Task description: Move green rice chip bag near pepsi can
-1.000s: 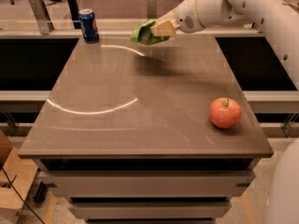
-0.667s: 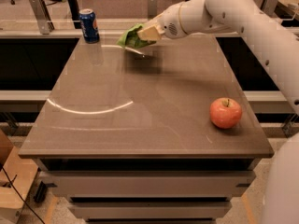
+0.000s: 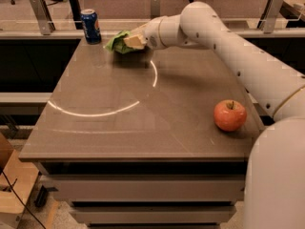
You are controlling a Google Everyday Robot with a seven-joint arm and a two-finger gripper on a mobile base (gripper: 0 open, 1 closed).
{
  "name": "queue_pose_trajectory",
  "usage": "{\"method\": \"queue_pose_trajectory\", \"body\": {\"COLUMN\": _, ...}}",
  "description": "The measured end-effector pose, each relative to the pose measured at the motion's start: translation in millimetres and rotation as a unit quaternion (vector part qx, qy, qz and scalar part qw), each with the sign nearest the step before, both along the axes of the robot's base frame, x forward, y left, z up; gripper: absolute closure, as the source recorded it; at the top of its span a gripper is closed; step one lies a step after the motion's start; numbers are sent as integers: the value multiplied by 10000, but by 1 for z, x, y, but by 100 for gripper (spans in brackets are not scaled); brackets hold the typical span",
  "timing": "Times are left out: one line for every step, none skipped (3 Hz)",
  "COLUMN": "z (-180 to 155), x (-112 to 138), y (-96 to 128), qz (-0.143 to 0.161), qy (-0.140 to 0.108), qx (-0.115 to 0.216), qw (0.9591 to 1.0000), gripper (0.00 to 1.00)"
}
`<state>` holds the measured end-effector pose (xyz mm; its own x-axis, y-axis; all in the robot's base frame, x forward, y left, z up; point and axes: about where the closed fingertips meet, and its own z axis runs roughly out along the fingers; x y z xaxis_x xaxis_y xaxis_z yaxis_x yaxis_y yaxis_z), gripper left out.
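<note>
camera view: green rice chip bag (image 3: 115, 42) in the grasp of the gripper (image 3: 129, 41), near pepsi can (image 3: 90, 26)

— What's on the table (image 3: 95, 142)?
— A red apple (image 3: 229, 115), stem up, near the right edge, towards the front. Curved streaks of light lie across the top.
— And the tool (image 3: 127, 41)?
— Low over the table's far edge, left of the middle.
— Anything around it?
— A cardboard box (image 3: 10, 185) on the floor at front left, and metal posts (image 3: 40, 14) along the back.
</note>
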<state>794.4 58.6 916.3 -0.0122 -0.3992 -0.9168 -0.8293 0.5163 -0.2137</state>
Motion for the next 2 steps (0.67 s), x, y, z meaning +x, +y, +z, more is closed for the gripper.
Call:
{"method": "queue_pose_trajectory", "body": {"z": -16, "x": 17, "y": 21, "qz": -33, "qy": 65, "qx": 140, "qw": 9999, "gripper": 82}}
{"method": "queue_pose_trajectory", "body": {"z": -24, "x": 29, "y": 38, "qz": -55, "qy": 198, "qx": 361, "qw": 9991, "gripper": 58}}
